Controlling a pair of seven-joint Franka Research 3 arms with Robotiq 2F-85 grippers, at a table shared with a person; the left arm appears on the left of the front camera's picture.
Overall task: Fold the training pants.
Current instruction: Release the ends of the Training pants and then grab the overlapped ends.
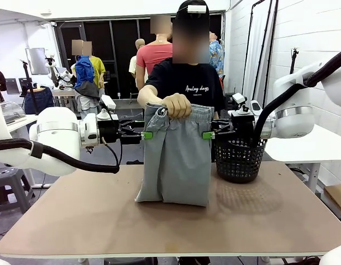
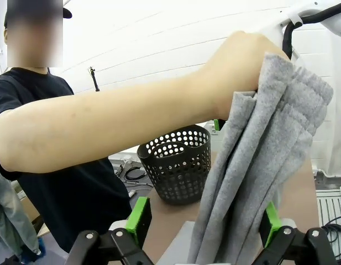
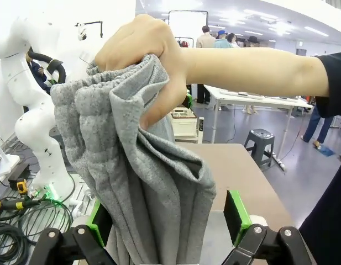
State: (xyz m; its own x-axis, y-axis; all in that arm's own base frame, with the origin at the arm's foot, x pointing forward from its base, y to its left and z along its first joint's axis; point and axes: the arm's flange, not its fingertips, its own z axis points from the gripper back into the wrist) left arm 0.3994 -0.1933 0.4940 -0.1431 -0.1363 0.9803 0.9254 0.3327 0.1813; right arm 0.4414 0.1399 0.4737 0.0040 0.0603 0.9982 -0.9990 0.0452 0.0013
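1 hand point(image 1: 177, 105) clenched the waistband of 1 pair of training pants point(image 1: 178, 160), hanging between the wide-spread left gripper point(image 2: 203, 223) and right gripper point(image 3: 167, 221), 1 basket point(image 1: 236, 163) partly hidden.

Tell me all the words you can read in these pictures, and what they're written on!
"Analog days": white script on the chest of the person's black T-shirt, front view.
White cap label: too small to read.
Training pants and black basket: no writing to be seen.
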